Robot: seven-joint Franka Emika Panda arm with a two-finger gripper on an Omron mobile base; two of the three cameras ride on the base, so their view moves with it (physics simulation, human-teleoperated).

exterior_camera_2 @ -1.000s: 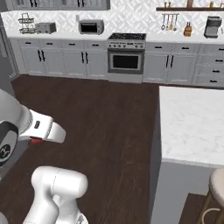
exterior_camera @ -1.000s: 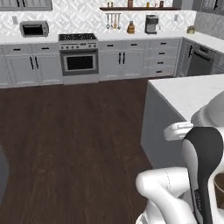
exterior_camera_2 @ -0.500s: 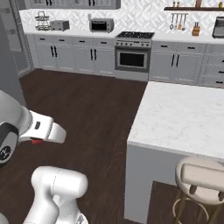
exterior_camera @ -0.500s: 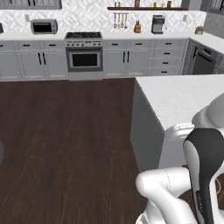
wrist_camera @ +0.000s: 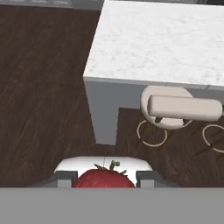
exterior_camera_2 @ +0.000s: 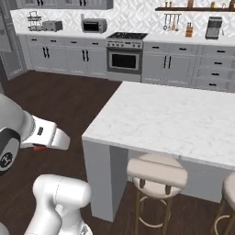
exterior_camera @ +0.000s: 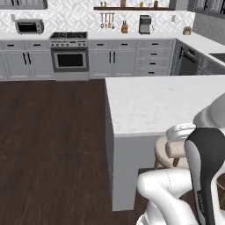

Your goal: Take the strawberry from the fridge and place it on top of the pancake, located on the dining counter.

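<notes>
In the hand view the bright red strawberry (wrist_camera: 104, 177) with its green stalk sits low in the frame between two dark fingertips (wrist_camera: 64, 178), and my gripper (wrist_camera: 104, 180) is shut on it. From the right base view a sliver of the red strawberry (exterior_camera_2: 39, 148) peeks out under the white hand, held over the dark wood floor short of the dining counter (exterior_camera_2: 174, 117). That white marble dining counter (exterior_camera: 162, 101) lies ahead, its near corner (wrist_camera: 94, 76) just beyond the hand. The pancake is out of view.
Round cushioned stools (exterior_camera_2: 157, 172) (wrist_camera: 181, 109) stand along the counter's near side. Grey cabinets with a steel oven (exterior_camera: 68, 59) line the back wall. Dark wood floor (exterior_camera: 48, 132) spreads wide to the left of the counter.
Both base views have shifted as a whole: the camera has moved, and the dining counter now sits nearer and more central. The hold on the strawberry looks unchanged.
</notes>
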